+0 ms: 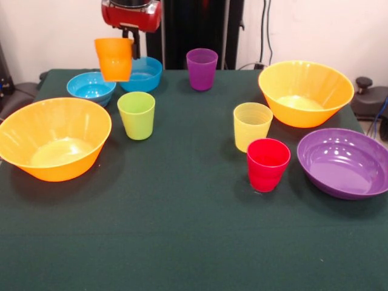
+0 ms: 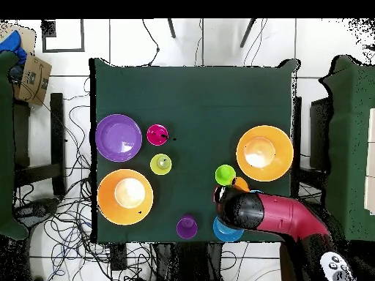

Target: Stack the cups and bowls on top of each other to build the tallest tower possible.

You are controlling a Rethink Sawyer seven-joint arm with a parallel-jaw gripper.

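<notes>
The red arm [image 1: 131, 13] comes down at the far edge of the tabletop [image 1: 182, 230], on the left in the front view. Its tool [image 1: 134, 43] is clenched on the orange cup [image 1: 114, 59] & holds it up in the air, rim up, a bit tilted. The cup hangs above the two blue bowls, not touching them.

The cyan bowl [image 1: 91, 86] and the deeper blue bowl [image 1: 143, 74] sit side by side, not quite touching, near the far left corner. In the overhead view the arm [image 2: 275, 214] hides most of them; only a bit of blue bowl [image 2: 225, 233] peeks out.

The lime green cup [image 1: 136, 115] stands upright just in front of the blue bowls. A big orange bowl [image 1: 53, 138] sits by the left edge, near the green cup.

The purple cup [image 1: 202, 69] stands alone at the far edge, abt the middle.

The other big orange bowl [image 1: 305, 93] is near the far right corner. The yellow cup [image 1: 252, 126] stands just beside it, toward the middle. The red cup [image 1: 267, 163] is right in front of the yellow cup, almost touching. The wide purple bowl [image 1: 345, 162] sits by the right edge, next to the red cup.

All cups & bowls stand rim up. Nothing is stacked; no tower yet.
</notes>
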